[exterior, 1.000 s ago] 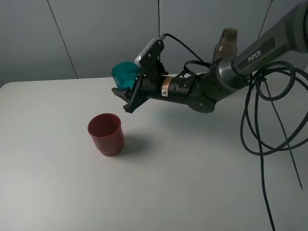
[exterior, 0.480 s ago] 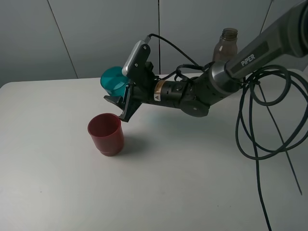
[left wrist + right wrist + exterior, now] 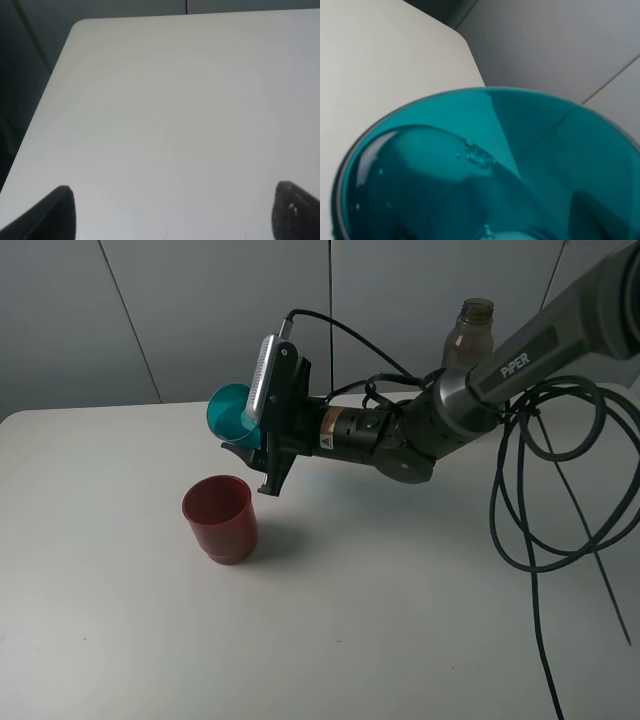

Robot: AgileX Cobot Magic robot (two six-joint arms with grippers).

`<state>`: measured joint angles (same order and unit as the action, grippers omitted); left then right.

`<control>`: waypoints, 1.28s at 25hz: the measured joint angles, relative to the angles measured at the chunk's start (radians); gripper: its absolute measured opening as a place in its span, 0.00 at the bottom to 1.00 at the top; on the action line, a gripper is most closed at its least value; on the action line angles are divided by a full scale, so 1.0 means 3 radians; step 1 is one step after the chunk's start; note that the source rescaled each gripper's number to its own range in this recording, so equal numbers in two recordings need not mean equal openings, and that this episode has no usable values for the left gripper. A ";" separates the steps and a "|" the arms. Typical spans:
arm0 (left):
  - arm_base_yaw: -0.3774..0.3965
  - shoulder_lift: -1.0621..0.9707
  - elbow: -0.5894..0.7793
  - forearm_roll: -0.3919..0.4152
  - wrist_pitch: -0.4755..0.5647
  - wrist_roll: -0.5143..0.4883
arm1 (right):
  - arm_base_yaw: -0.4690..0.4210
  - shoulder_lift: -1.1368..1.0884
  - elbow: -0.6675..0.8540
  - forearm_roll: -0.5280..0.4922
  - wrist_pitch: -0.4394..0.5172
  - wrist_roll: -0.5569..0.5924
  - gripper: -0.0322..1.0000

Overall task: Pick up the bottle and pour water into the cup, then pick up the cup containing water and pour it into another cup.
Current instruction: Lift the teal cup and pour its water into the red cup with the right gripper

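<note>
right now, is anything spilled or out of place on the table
Nothing stands out. The teal cup is held tilted in the right gripper, higher than the upright red cup, as for pouring. No water shows on the table.

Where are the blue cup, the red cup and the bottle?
teal-blue cup point(image 3: 226, 410): high camera view, on its visible teal body.
red cup point(image 3: 220, 525): high camera view, on its outer wall.
bottle point(image 3: 468, 340): high camera view, on its upper body below the neck.

teal cup point(image 3: 228, 412): tipped further onto its side, moved left toward the red cup point(image 3: 220, 518)
right arm point(image 3: 440, 420): wrist rolled round more
</note>
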<state>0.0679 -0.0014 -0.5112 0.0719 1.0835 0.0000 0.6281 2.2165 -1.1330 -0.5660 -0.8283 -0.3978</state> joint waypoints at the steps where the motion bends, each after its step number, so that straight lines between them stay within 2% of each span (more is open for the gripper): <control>1: 0.0000 0.0000 0.0000 0.0000 0.0000 0.0000 | 0.0000 0.0000 0.0000 0.0000 -0.0019 -0.0087 0.08; 6: 0.0000 0.0000 0.0000 0.0000 0.0000 0.0000 | 0.0008 0.0000 0.0000 0.0000 -0.0207 -0.0421 0.08; 13: 0.0000 0.0000 0.0000 0.0000 0.0000 0.0000 | 0.0024 0.0000 0.0000 0.0000 -0.0269 -0.0991 0.08; 22: 0.0000 0.0000 0.0000 0.0000 0.0000 0.0000 | 0.0032 0.0000 0.0000 0.0000 -0.0438 -0.1395 0.08; 32: 0.0000 0.0000 0.0000 0.0006 0.0000 0.0000 | 0.0032 0.0000 0.0000 0.0000 -0.0527 -0.1540 0.08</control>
<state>0.0679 -0.0014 -0.5112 0.0738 1.0835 0.0000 0.6376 2.2165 -1.1330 -0.5660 -0.9863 -0.8599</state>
